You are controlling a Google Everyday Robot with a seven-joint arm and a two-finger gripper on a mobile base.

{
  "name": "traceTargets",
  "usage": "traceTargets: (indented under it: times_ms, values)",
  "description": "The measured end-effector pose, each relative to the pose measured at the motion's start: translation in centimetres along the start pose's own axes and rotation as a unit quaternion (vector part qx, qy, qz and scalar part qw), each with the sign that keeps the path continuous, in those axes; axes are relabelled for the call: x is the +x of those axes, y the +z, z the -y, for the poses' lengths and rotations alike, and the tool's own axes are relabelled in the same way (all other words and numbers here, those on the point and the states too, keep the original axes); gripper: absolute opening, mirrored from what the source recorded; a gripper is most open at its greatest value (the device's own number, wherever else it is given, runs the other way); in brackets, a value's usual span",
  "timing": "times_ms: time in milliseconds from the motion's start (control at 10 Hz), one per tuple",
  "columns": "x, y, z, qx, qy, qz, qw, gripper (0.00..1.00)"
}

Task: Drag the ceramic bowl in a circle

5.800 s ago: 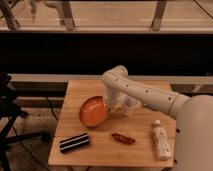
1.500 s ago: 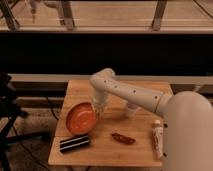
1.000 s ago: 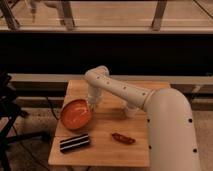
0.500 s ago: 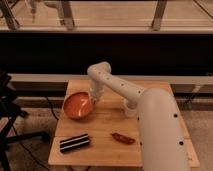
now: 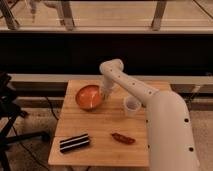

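Observation:
The ceramic bowl is a round shallow orange dish with a darker rim. It sits on the far left part of the wooden table. My gripper is at the bowl's right rim, at the end of the white arm, which reaches down from the right. The wrist hides the contact point at the rim.
A small white cup stands just right of the bowl, close to the arm. A red pepper-like item lies at the front centre. A black striped bar lies at the front left. A dark stand is left of the table.
The bowl and gripper have swept along a curve: first towards the front left, then back. Over the last half second they moved away from the camera and to the right.

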Motion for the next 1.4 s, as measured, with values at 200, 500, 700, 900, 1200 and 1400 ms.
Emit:
traceTargets:
  times_ms: [200, 500, 700, 900, 1200, 1400]
  values:
    - [0.4, -1.1, -2.9, -0.009, 0.048, -0.013, 0.9987, 0.02]
    - [-0.8, -2.0, -4.6, -0.016, 0.065, -0.015, 0.9976, 0.02]
    - [-3.7, -2.4, -5.8, -0.018, 0.047, -0.006, 0.9987, 0.02]
    - [-6.8, -3.0, -7.1, -0.016, 0.02, 0.005, 0.9997, 0.02]
    - [-9.5, -3.8, -8.7, -0.002, -0.017, 0.027, 0.9995, 0.02]
    - [-11.1, -3.8, -8.5, 0.003, -0.07, 0.045, 0.9965, 0.02]
